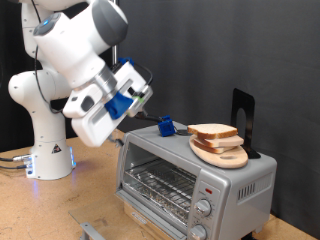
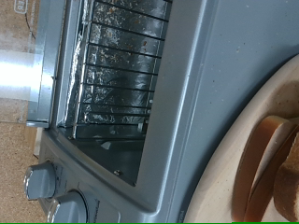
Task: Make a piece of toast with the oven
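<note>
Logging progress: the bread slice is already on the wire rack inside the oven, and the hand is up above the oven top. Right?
Not quite. The exterior view shows the bread slice on the round board atop the oven, not the rack. The hand is above the oven top.

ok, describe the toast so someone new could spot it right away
Find the silver toaster oven on the wooden table, at the exterior view's right. On its roof sits a round light-wood board, and the toast lies on top of that board. It is the flat pale slice with a tan-brown crust, unlike the blue object beside it.

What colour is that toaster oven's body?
Silver-grey; the oven shows it best in the exterior view.
</note>
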Tool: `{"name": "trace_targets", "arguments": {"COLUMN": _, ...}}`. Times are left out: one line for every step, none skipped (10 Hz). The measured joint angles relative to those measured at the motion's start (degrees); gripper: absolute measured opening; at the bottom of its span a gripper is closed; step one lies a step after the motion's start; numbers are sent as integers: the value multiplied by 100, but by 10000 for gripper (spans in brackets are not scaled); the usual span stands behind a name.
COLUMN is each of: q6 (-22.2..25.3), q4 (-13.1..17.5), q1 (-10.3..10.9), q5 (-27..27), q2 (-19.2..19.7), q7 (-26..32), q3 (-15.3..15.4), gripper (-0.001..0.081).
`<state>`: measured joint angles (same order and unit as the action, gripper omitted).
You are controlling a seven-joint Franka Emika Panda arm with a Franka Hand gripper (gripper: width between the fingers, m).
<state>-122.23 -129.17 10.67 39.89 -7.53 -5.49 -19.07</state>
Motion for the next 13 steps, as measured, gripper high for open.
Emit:
{"name": "trace_targets", "arguments": {"q6": 2, "q4": -11, "q1": -7, "q5": -1, "q2": 13, "q7": 1, "q3": -2, "gripper": 805}}
{"name": "trace_targets", "arguments": {"q6": 19, "q4": -22, "q1": -27, "q5": -2, "q2": 36, "q7": 1, "q3": -12, "gripper": 805}}
{"name": "trace_targets", "arguments": {"q6": 32, "q4": -23, "q1": -47, "q5": 2, "q2": 55, "q7": 4, "q3": -41, "gripper": 805}}
{"name": "trace_targets", "arguments": {"q6": 45, "q4": -23, "q1": -50, "q5": 16, "q2": 61, "q7": 35, "q3": -74, "gripper": 805}}
{"name": "trace_targets", "arguments": {"q6": 83, "q4": -23, "q1": -50, "q5": 22, "q2": 61, "q7": 95, "q3": -98, "gripper": 805}}
{"name": "trace_targets", "arguments": {"q6": 99, "q4": -24, "q1": -49, "q5": 22, "q2": 61, "q7": 141, "q3": -105, "gripper": 805}}
{"name": "trace_targets", "arguments": {"q6": 100, "q4": -25, "q1": -46, "q5": 22, "q2": 61, "q7": 157, "q3": -105, "gripper": 805}}
{"name": "trace_targets", "arguments": {"q6": 100, "q4": -26, "q1": -46, "q5": 22, "q2": 61, "q7": 156, "q3": -105, "gripper": 805}}
{"name": "trace_targets", "arguments": {"q6": 239, "q4": 4, "q1": -19, "q5": 270, "q2": 58, "q7": 366, "q3": -101, "gripper": 805}}
{"name": "trace_targets", "arguments": {"q6": 497, "q4": 88, "q1": 48, "q5": 713, "q2": 44, "q7": 782, "q3": -87, "gripper": 805}}
{"name": "trace_targets", "arguments": {"q6": 828, "q4": 197, "q1": 117, "q5": 1019, "q2": 28, "q7": 1096, "q3": -62, "gripper": 805}}
{"name": "trace_targets", "arguments": {"q6": 1257, "q4": 336, "q1": 176, "q5": 1074, "q2": 19, "q7": 1379, "q3": -33, "gripper": 805}}
{"name": "trace_targets", "arguments": {"q6": 1595, "q4": 485, "q1": 233, "q5": 959, "q2": 14, "q7": 1658, "q3": 32, "gripper": 805}}
